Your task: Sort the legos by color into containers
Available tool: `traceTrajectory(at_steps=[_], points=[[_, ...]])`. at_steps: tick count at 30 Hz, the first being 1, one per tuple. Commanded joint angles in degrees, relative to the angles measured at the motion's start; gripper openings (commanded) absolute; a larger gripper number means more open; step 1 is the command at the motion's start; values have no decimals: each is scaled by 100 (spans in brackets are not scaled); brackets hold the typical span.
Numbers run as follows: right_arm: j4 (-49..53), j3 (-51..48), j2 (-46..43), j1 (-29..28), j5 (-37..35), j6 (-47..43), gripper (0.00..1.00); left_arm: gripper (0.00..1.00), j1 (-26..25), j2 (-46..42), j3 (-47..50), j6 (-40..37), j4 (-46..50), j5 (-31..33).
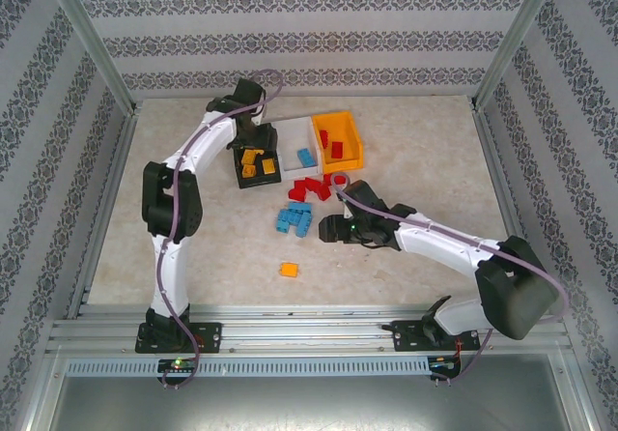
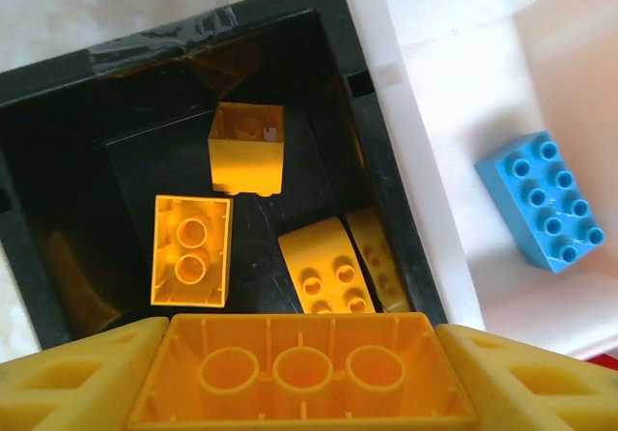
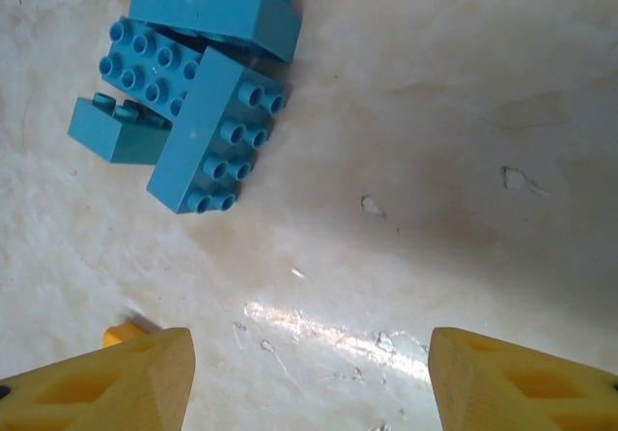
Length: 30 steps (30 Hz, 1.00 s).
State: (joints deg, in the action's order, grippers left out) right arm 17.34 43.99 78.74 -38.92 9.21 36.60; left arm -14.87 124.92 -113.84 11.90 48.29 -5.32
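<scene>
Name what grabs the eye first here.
An orange-yellow brick clamped between the left fingers hangs above the black bin, where others of that colour already lie. On the table, a heap of blue bricks sits ahead of the open, empty right fingers.

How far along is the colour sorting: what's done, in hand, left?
Done: yellow bricks lie in the black bin, one blue brick in the white bin, red bricks in the orange-yellow bin. In hand: the left gripper holds a long yellow brick over the black bin; the right gripper hangs open near the blue pile. Left: that pile, the loose red bricks, one orange brick.
</scene>
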Motion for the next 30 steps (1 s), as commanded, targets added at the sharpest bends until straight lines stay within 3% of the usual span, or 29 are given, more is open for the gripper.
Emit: traceTrajectory(at_steps=[1, 11, 19, 23, 30], points=[[117, -192, -253, -46, -207, 113, 66, 69, 72, 154, -178, -109, 174, 55], [224, -13, -180, -203, -231, 139, 66, 78, 106, 401, -287, -20, 107, -14], [541, 645, 561, -919, -252, 1, 66, 82, 120, -145, -88, 81, 221, -151], [744, 1100, 1129, -1478, -209, -245, 67, 85, 104, -1186, 953, 455, -83, -572], [1047, 1547, 1730, -2456, -329, -1457, 69, 87, 76, -3631, 3825, 1413, -1328, -1672]])
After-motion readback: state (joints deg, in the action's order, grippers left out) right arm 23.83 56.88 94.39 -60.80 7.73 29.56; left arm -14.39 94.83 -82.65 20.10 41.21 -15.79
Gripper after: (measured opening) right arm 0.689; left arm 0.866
